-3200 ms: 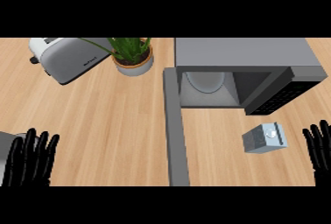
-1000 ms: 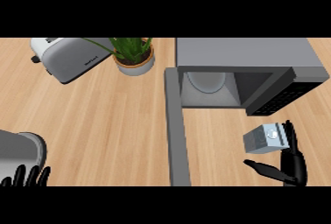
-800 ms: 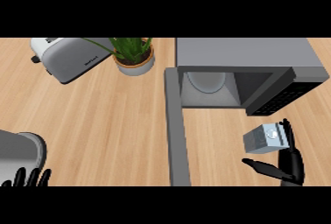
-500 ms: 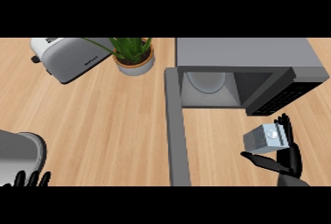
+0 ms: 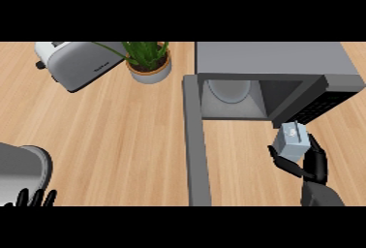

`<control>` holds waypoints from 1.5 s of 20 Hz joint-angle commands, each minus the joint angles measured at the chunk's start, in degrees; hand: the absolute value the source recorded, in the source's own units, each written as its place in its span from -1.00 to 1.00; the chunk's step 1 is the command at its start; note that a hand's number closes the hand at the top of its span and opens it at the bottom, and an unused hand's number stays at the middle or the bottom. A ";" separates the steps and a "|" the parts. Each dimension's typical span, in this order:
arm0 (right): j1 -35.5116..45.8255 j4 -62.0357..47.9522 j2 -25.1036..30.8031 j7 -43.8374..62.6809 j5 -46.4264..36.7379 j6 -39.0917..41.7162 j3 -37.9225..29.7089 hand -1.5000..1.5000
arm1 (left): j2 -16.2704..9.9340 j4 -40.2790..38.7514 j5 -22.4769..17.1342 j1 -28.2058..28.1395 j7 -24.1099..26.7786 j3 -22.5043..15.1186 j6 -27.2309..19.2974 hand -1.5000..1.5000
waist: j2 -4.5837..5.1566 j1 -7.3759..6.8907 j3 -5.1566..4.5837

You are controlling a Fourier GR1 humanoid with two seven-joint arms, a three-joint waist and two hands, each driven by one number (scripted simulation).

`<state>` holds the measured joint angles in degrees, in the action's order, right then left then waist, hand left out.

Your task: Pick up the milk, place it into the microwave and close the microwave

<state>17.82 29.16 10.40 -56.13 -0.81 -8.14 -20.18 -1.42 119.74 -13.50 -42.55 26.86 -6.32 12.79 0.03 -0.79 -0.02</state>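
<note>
The microwave (image 5: 275,60) stands at the far right of the wooden counter (image 5: 114,131) with its door (image 5: 196,145) swung fully open, the door reaching toward the near edge as a long grey strip. Inside the open cavity a pale round turntable plate (image 5: 229,89) sits against the back; nothing else shows in there. The dark control panel (image 5: 320,104) is on the microwave's right side, its markings too small to read.

The milk (image 5: 292,143), a small light-blue and white carton, is just in front of the microwave's right front corner, below the control panel and outside the cavity. Whatever is printed on it cannot be read. The right hand (image 5: 312,162) is at the carton, thumb curled against its left face and fingers wrapped along its right side, so the hand is gripping the milk. Whether the carton rests on the counter or is lifted cannot be told.

Left of the microwave, just beside its top corner, stands a potted plant (image 5: 148,60) in a grey pot, and further left a silver toaster (image 5: 75,63) lies tilted. Well left of the open door, at the near edge, only the straight fingertips of the left hand (image 5: 36,198) show, pointing up, below a rounded grey object (image 5: 22,169).
</note>
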 commanded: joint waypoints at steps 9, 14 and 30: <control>11.78 -11.18 -3.21 -6.24 -2.60 -5.52 0.33 1.00 | -0.71 2.85 -0.90 -2.42 -0.05 -0.37 1.56 -1.00 | 0.40 -1.37 0.18; 11.97 -10.42 -4.46 -9.60 -0.68 0.11 -0.68 1.00 | -2.93 -1.38 -4.29 0.03 0.89 3.66 4.25 -1.00 | 0.49 -1.17 0.18; -3.28 20.14 -8.44 4.36 -1.24 1.80 9.34 1.00 | 0.92 -0.67 1.14 -3.40 0.78 -2.98 2.24 -1.00 | -0.72 2.07 -0.12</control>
<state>20.16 38.69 2.28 -55.71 -2.12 -8.86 -13.94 -1.95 120.28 -14.46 -45.63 27.42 -6.51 15.48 -0.43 0.62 -0.10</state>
